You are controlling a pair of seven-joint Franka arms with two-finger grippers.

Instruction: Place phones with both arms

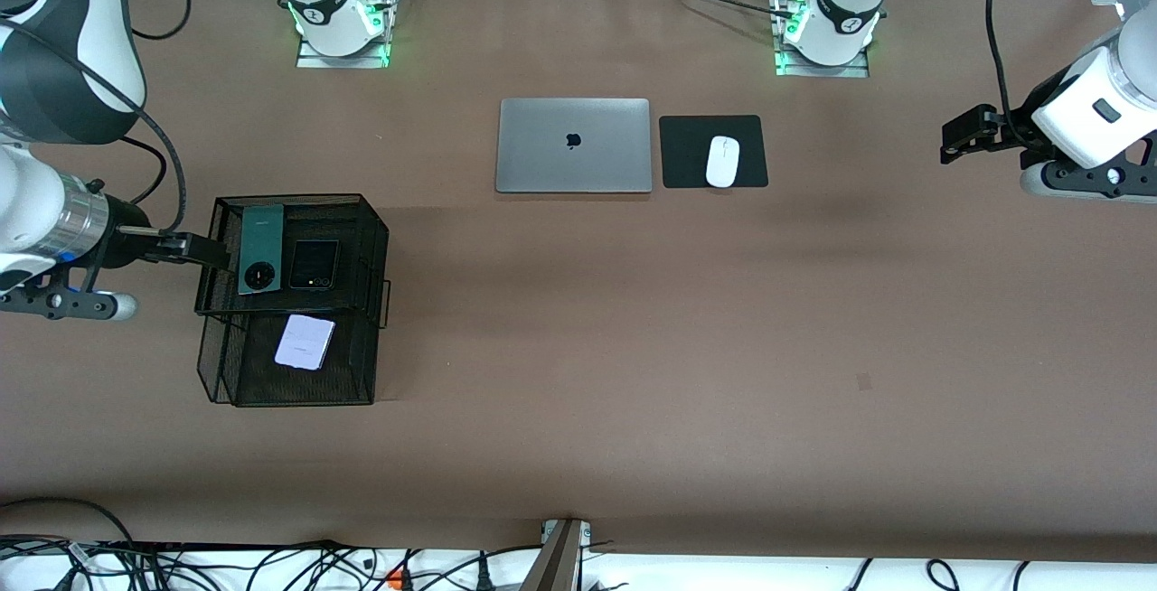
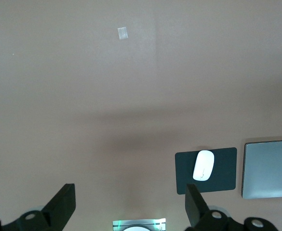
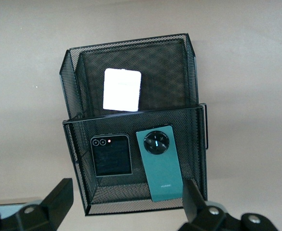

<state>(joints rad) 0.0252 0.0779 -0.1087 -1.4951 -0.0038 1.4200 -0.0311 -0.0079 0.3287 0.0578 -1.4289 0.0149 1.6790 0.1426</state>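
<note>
A two-tier black mesh rack (image 1: pixel 380 239) stands toward the right arm's end of the table. The dark-green phone (image 1: pixel 260 248) and the black phone (image 1: pixel 313 264) lie side by side on its upper tier. The pale-lilac phone (image 1: pixel 305 342) lies on the lower tier, nearer the front camera. All three show in the right wrist view: green (image 3: pixel 161 163), black (image 3: pixel 111 155), lilac (image 3: pixel 122 89). My right gripper (image 1: pixel 197 249) is open and empty, up in the air at the rack's edge beside the green phone (image 3: pixel 126 204). My left gripper (image 1: pixel 960 135) is open and empty over bare table (image 2: pixel 130 207).
A closed grey laptop (image 1: pixel 573 145) and a white mouse (image 1: pixel 722 161) on a black pad (image 1: pixel 687 153) lie at the middle, near the arm bases. They also show in the left wrist view, the mouse (image 2: pixel 203 165) beside the laptop (image 2: pixel 268 168). A small mark (image 1: pixel 863 381) is on the brown table.
</note>
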